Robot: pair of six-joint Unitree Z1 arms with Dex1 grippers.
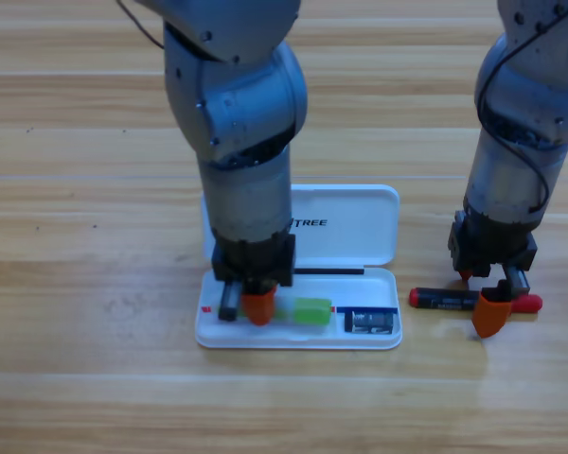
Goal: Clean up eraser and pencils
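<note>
1. Pale wooden planks with long grain lines make up the bench (85,189), seen from above.
2. A white case (346,222) lies open near the middle, its lid folded back and its tray toward the front edge.
3. The left pincer (254,305) points down into the left part of the tray, an orange jaw showing at its tip; whether its jaws are apart or together I cannot tell.
4. The light green pencil (312,310) lies in the tray just right of that pincer; only a short, bright green piece of it shows, the rest hidden under the pincer.
5. The eraser (371,322), a small dark blue-grey block, sits in the tray's right end.
6. The black pencil (443,299) lies flat on the bench right of the case, apart from it, black with small print and red at both ends.
7. The right pincer (483,301) stands over this pencil near its right end, one orange jaw in front of it; I cannot tell whether it is clamped.
</note>
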